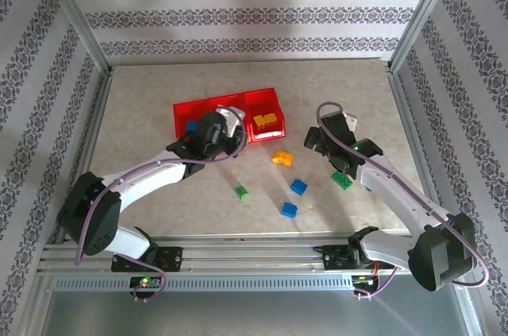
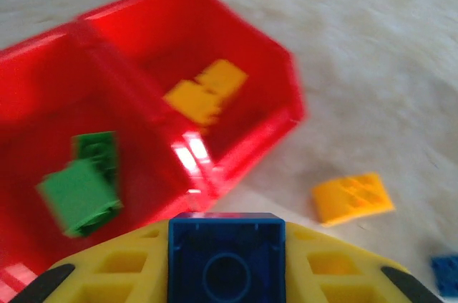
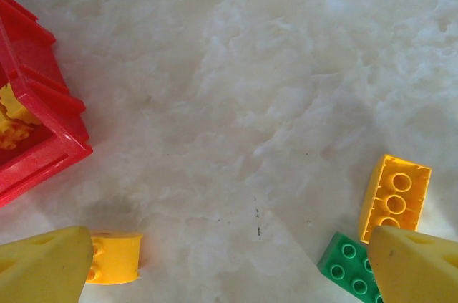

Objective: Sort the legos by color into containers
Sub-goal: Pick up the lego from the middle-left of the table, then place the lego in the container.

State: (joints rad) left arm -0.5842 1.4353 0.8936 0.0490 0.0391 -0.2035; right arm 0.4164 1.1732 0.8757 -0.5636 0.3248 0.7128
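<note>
A marbled beige table [image 1: 357,98] is seen, boxed in by patterned walls. The left gripper [image 1: 225,126] is clamped on a blue brick [image 2: 226,260], which is held above the containers [image 2: 247,152], near the green and yellow compartments. A blue piece [image 1: 190,125] is spotted in the end compartment, leftward in the top view, so that way the brick is probably owed. The right gripper [image 3: 229,263] is spread wide, nothing held, a green brick [image 3: 351,263] just beside one finger.

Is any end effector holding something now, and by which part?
The left end effector clamps a blue lego by two opposite side walls; the right end effector is open and empty.
</note>
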